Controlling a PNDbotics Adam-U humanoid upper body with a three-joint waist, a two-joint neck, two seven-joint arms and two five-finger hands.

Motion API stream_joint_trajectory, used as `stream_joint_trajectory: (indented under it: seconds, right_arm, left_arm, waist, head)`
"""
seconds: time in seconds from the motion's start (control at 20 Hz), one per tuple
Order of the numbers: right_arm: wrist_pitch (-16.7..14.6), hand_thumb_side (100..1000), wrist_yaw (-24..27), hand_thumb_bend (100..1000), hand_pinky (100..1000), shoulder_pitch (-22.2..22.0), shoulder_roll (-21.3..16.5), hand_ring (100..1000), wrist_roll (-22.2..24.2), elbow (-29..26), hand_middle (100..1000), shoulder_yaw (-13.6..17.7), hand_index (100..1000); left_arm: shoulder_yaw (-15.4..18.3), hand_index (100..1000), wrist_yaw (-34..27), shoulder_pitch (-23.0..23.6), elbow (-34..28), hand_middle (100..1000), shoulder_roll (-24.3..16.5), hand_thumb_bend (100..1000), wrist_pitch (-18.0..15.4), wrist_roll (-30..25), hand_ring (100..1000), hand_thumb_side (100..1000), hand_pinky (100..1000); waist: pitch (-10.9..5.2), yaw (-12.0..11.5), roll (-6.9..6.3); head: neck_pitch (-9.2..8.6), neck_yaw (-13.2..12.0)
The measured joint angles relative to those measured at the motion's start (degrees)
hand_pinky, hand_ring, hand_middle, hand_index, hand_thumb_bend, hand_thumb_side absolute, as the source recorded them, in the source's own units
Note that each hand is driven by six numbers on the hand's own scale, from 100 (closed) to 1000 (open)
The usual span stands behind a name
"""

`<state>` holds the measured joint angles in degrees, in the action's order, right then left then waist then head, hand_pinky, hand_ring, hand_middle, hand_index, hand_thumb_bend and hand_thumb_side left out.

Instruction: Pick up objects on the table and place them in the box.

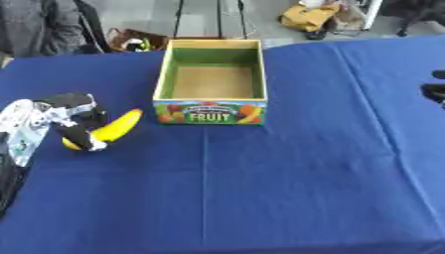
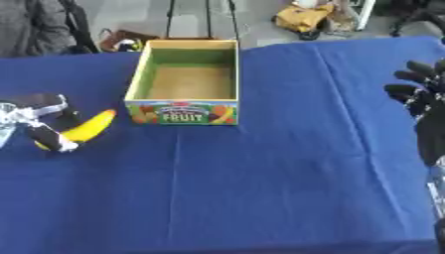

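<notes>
Left hand [image 1: 74, 121] curled round banana [image 1: 117, 128].

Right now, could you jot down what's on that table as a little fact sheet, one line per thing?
table: covered with a blue cloth
box: open wooden box labelled FRUIT, nothing visible inside, far middle of the table
banana: yellow banana, left of the box, apart from it
left hand: left hand, fingers curled round the banana
right hand: right hand, open, at the right edge, holding nothing
</notes>
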<state>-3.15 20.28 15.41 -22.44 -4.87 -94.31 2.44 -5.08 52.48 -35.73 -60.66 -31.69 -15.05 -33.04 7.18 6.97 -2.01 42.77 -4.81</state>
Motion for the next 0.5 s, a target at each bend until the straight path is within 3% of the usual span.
stream_joint_trajectory:
  seconds: [0.5]
  right_arm:
    - [0.0,936,0.0,100,815,-0.04,0.0,679,0.0,0.02,703,0.0,813]
  left_arm:
    - [-0.01,528,-2.69,-2.97,-1.48,435,-1.41,312,-0.81,-2.45,492,354,697]
  waist:
    - [-0.27,0.11,-0.01]
  head:
    - [0.09,-0.01]
